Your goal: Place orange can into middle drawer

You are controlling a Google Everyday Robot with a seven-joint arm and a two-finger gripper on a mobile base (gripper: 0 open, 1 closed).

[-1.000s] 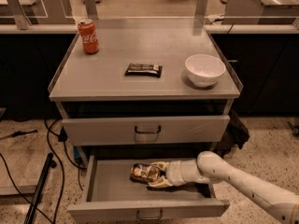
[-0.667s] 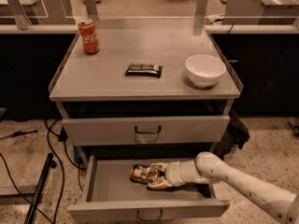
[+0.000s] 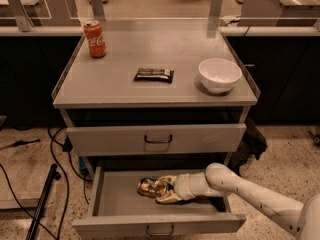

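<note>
The orange can [image 3: 148,186] lies on its side inside the open middle drawer [image 3: 115,201], left of centre on the drawer floor. My gripper [image 3: 164,189] reaches in from the right, down inside the drawer, with its pale fingers around the can's right end. The white arm [image 3: 240,189] runs back to the lower right corner. The drawer is pulled out, with its low front panel and small wire handle [image 3: 160,230] at the bottom edge.
On the cabinet top [image 3: 150,59] stand a red cola can [image 3: 94,38] at the back left, a dark snack packet [image 3: 154,74] in the middle and a white bowl [image 3: 219,75] at the right. The taller upper drawer [image 3: 157,139] is shut. Cables lie on the floor at the left.
</note>
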